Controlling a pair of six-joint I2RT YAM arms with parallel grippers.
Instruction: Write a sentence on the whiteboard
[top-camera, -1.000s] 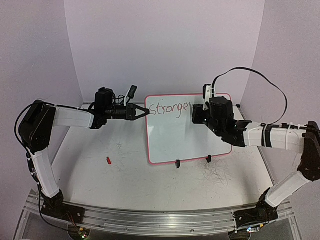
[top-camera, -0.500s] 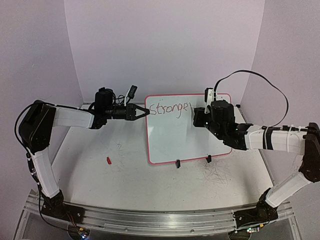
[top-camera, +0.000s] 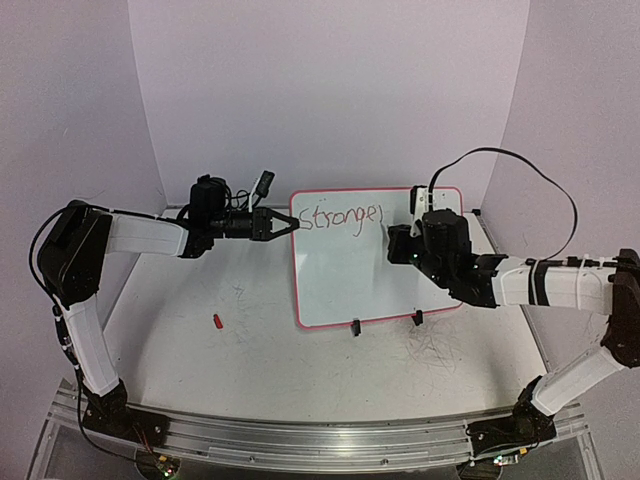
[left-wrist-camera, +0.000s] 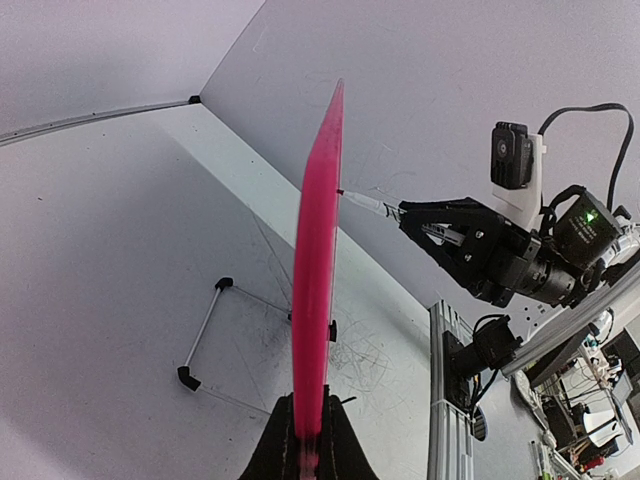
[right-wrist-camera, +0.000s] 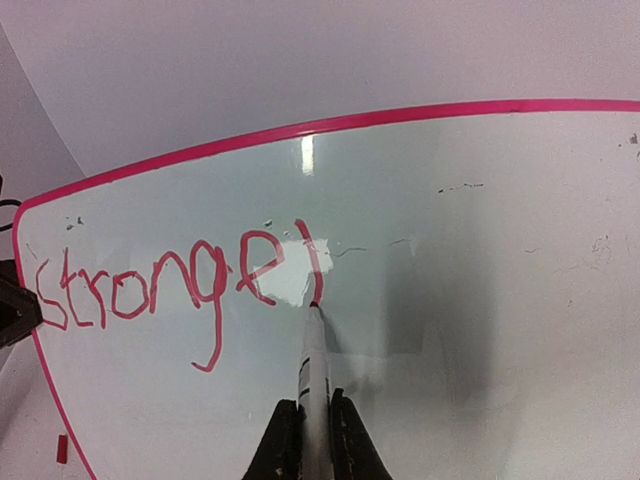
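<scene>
Right gripper (right-wrist-camera: 312, 420) clamped the marker (right-wrist-camera: 314, 355), tip on the whiteboard (right-wrist-camera: 480, 300) at frame centre; left gripper (top-camera: 288, 225) pinched its rim. Light, even pressure was advisable.

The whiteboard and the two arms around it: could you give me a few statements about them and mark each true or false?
1. The left gripper is shut on the left rim of the whiteboard. True.
2. The right gripper is empty. False: it is shut on a marker.
3. The sentence is finished, in two lines. False: only "Stronge" and one further stroke are written.
4. The marker's tip meets the board just after the "e". True.
5. A small red thing lies on the whiteboard. False: it lies on the table, left of the board.
</scene>
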